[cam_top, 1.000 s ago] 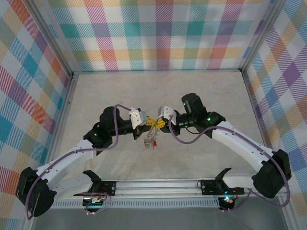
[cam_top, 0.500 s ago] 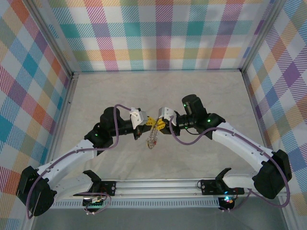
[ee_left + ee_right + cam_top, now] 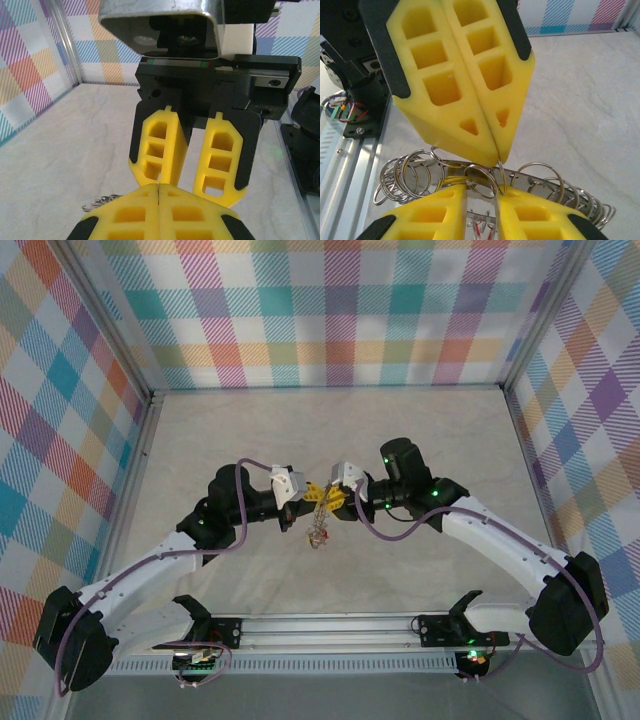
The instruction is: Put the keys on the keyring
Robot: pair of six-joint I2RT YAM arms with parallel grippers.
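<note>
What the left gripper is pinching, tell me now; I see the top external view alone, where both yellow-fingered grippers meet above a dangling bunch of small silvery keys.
Observer: In the right wrist view the left gripper is shut, its tips closed on a thin wire loop of the grey metal keyring.
Operator: Now give me the right gripper's jaws.
Observer: The right gripper has its yellow fingers apart with a clear gap between them, and the keyring runs just past their tips.
</note>
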